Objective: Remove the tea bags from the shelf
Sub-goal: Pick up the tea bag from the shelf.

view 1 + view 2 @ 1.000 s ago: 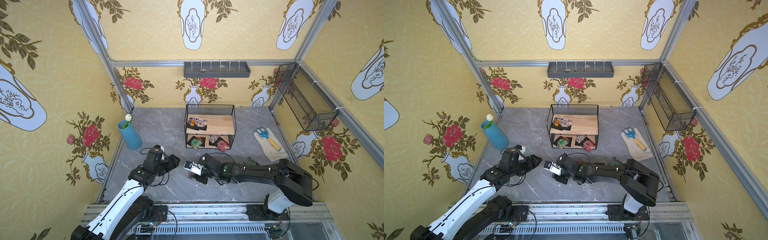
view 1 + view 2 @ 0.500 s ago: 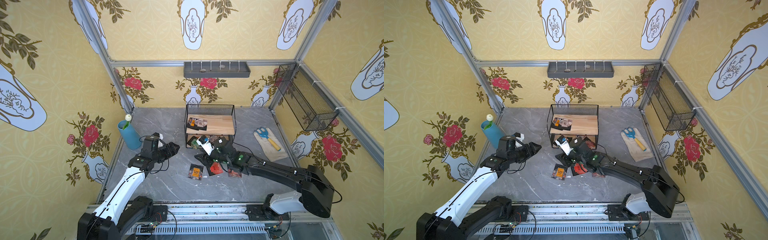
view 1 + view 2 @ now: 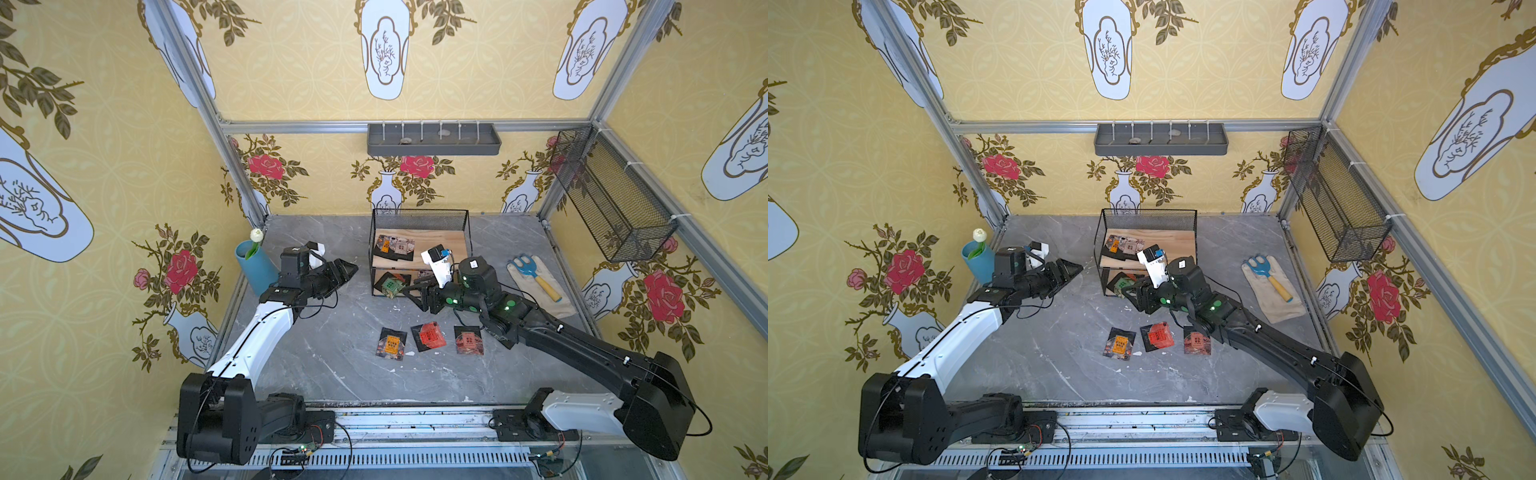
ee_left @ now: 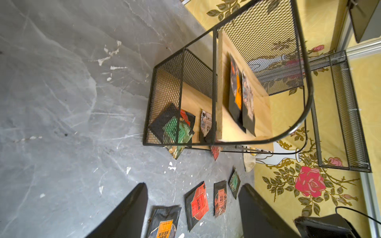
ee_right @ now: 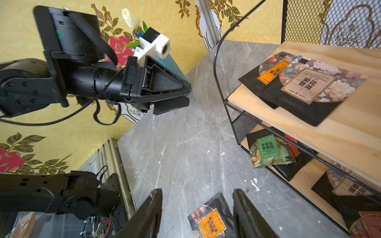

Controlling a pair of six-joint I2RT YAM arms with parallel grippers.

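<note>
Right wrist view: right pincer (image 5: 197, 203) apart, empty, back at shelf (image 5: 340, 131) lower tier, orange tea bag (image 5: 210, 223) just dropped on worktop (image 5: 185, 154) beneath. Left pincer (image 5: 188, 95) apart, advanced beside shelf. More tea bags (image 5: 309, 82) remain on both tiers.

light: bright, even, diffuse | shadows: soft, faint beneath the shelf (image 3: 451, 241) | blur: shelf's near wire frame smeared in left wrist view | edges: wide-angle bowing in wrist views
</note>
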